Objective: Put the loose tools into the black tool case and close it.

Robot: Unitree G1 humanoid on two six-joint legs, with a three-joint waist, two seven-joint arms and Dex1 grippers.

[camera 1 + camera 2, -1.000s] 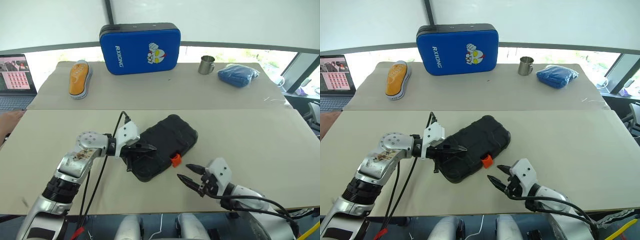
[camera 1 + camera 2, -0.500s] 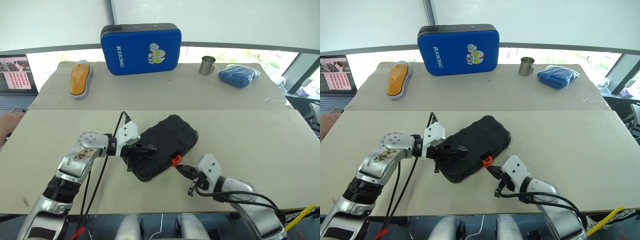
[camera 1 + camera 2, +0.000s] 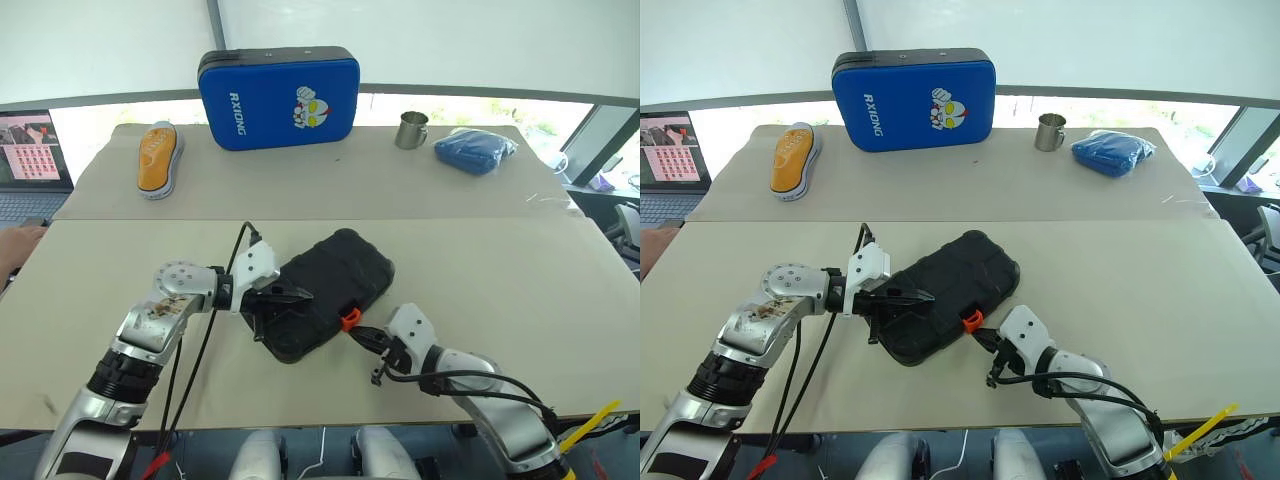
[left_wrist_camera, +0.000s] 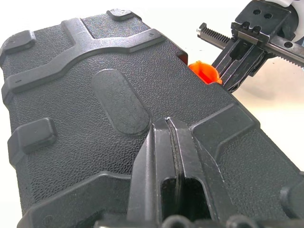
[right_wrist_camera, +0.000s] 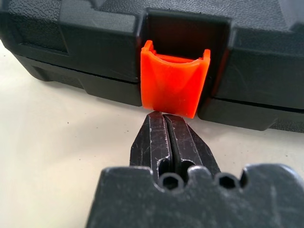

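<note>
- Orange latch on the black tool case, low centre of the head views: the right gripper has come in from the lower right over the last second, and its tips now sit just beneath the latch's lower edge.
- Right gripper fingers, spread a second ago, are now pressed together, pinching nothing.
- Left gripper has stayed put, fingers pressed together, tips resting on the ribbed lid.
- Judgement: lid is down and no loose tools lie on the table; the latch appears not yet snapped, so pushing it home is the step in hand.
- Surroundings along the upper edge: blue cartoon-printed case, orange shoe-shaped item, metal cup, blue cloth. All well apart.
- Obstruction: none seen near the latch.
</note>
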